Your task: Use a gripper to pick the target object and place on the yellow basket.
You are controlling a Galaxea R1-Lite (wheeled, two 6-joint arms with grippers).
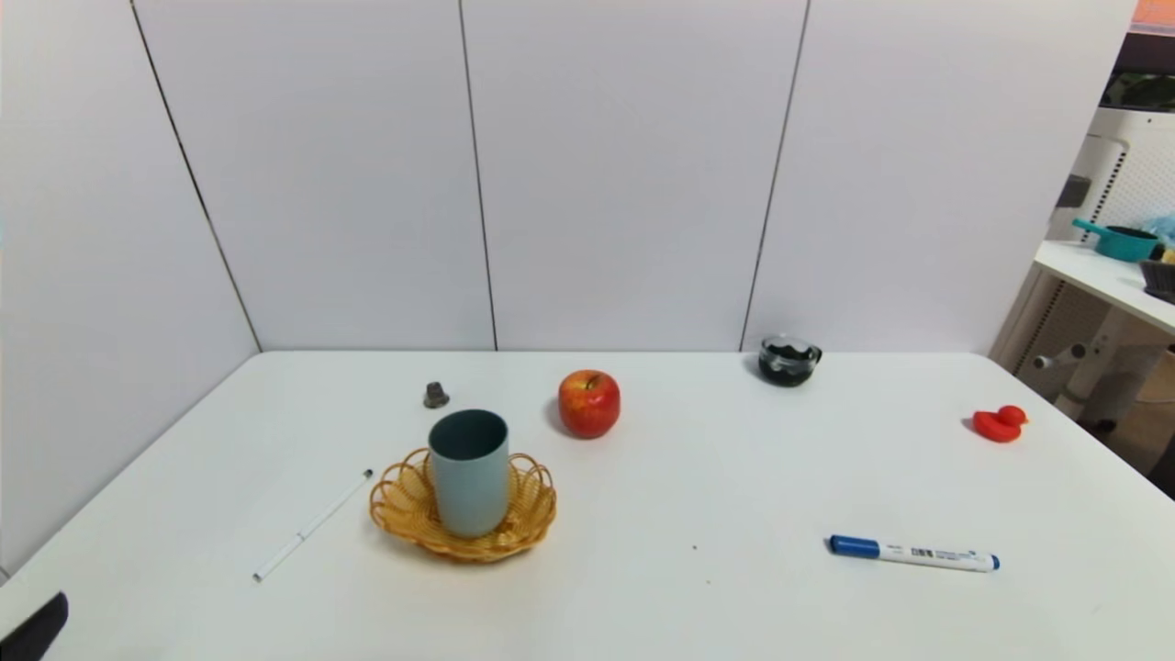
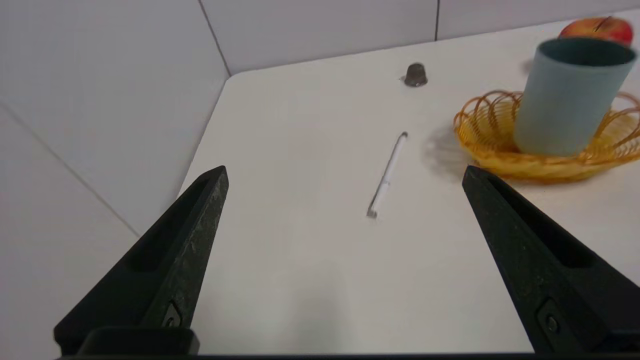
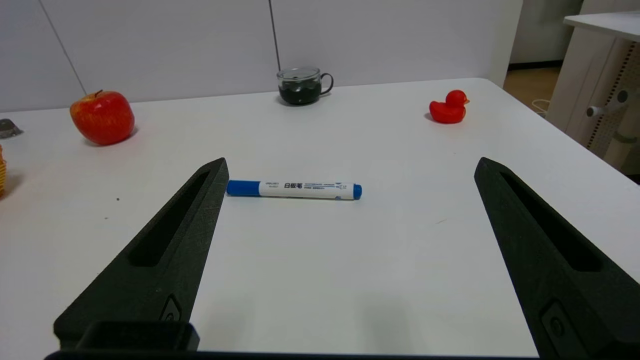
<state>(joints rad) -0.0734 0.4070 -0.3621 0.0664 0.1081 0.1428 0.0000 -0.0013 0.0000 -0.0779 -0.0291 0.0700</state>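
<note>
Head view shows the cup (image 1: 469, 473) standing upright in the yellow basket (image 1: 402, 503); placement looks done, left gripper (image 2: 345, 175) clear of it, jaws wide and empty.

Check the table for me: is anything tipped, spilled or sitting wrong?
Nothing stands out. The cup stands upright in the yellow basket, and both grippers, left and right, are open and clear of it.
</note>
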